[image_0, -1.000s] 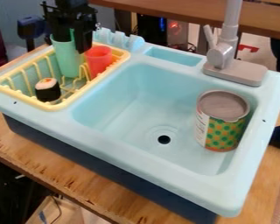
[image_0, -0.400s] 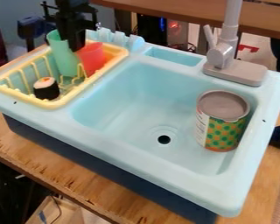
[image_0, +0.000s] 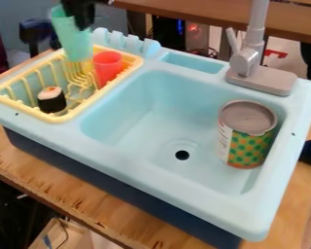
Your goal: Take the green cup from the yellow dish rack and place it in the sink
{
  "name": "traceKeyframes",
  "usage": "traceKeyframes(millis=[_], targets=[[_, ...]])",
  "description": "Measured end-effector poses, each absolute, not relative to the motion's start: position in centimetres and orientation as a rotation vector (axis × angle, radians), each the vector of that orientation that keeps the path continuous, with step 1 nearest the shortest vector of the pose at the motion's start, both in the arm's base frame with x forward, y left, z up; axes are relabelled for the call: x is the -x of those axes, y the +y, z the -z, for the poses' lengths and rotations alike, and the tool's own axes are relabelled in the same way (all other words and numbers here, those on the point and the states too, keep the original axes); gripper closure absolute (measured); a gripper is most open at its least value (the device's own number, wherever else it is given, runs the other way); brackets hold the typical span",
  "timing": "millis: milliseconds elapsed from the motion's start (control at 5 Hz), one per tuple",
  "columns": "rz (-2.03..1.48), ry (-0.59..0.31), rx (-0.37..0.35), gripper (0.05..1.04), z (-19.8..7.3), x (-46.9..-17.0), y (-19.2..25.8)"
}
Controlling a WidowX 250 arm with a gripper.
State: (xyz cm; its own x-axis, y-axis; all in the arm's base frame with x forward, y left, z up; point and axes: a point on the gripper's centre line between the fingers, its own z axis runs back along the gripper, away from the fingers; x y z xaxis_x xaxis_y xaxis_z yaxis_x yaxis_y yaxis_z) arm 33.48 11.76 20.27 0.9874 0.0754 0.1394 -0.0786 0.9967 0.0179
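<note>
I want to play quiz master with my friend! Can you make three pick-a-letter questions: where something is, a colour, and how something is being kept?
1. Where is the sushi piece?
A) Under the tap
B) In the yellow rack
C) On the can

2. What colour are the can's dots?
A) Green
B) Purple
C) Black

3. How is the tall green cup?
A) Held by the gripper
B) Lying in the sink
C) Standing beside the can

1 B: the rack's sides surround it.
2 A: green dots cover its label.
3 A: the gripper has it at its upper part.

The gripper [image_0: 79, 20] has risen with the green cup [image_0: 74, 36], lifting it up out of the yellow rack [image_0: 62, 118]; the red cup [image_0: 108, 68] is upright again after tilting.
</note>
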Motion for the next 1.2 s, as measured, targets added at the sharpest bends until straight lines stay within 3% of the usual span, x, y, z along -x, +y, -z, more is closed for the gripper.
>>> traceKeyframes(millis=[400, 600, 1000, 1200], targets=[[-0.05, -0.185, 0.01, 0.998, -22.4, -32.9, 8.4], [0.04, -0.163, 0.033, 0.998, -23.2, -32.4, 3.3], [0.161, -0.079, 0.065, 0.998, -20.1, -30.5, -5.5], [0.191, -0.047, 0.081, 0.999, -17.9, -29.9, -6.3]])
